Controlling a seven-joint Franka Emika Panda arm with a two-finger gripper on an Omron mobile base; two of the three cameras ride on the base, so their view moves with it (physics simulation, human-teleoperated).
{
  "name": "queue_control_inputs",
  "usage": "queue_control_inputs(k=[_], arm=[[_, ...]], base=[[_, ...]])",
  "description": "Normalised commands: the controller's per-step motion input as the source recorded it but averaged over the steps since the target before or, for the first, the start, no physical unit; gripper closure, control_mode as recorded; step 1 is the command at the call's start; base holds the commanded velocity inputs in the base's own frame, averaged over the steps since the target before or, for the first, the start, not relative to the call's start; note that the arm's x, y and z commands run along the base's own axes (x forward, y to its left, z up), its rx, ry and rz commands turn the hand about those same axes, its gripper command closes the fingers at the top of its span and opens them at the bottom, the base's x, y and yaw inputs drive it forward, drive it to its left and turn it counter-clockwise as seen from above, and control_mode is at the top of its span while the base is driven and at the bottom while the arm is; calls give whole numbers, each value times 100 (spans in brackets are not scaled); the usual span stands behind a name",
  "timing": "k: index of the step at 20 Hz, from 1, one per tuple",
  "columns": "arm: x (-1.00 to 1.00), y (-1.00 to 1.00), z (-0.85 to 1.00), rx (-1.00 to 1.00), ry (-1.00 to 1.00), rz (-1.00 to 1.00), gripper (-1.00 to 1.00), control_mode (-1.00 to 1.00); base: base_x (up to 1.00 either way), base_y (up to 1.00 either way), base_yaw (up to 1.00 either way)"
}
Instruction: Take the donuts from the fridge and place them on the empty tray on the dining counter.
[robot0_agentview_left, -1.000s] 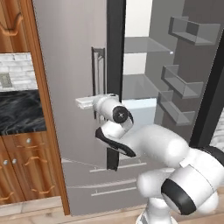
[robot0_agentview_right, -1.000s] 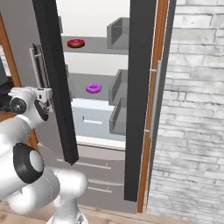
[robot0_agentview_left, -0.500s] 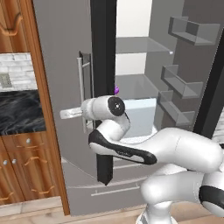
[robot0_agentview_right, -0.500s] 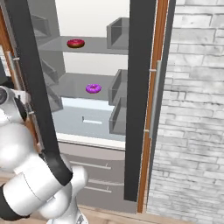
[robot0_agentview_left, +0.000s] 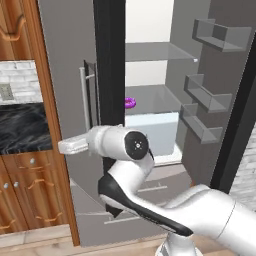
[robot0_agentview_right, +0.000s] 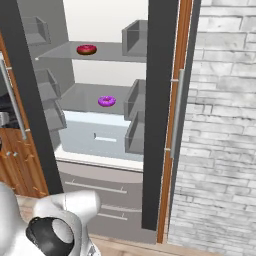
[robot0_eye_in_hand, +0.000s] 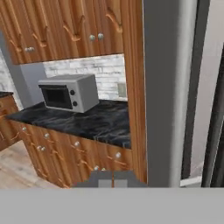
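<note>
fridge (robot0_agentview_right: 160, 125) stands open, both donuts on its shelves: red donut (robot0_agentview_right: 86, 49) up top, purple donut (robot0_agentview_right: 106, 101) below. gripper (robot0_eye_in_hand: 113, 178) pinched together, empty, out left. nothing fetched yet.

Open fridge (robot0_agentview_right: 160, 125), red-pink donut (robot0_agentview_right: 86, 49) upper shelf, purple donut (robot0_agentview_right: 106, 101) below

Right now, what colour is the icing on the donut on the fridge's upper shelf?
Red-pink. The upper-shelf donut shows best in the right base view.
</note>
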Motion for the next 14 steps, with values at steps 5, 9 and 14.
queue_control_inputs(k=[5,9,14], arm=[[-22,-99,73,21,4,3,100,-100],[15,-100,15,54,32,-8,100,-100],[3,-93,26,60,37,-20,100,-100]], base=[[0,0,0],[0,0,0],[0,0,0]])
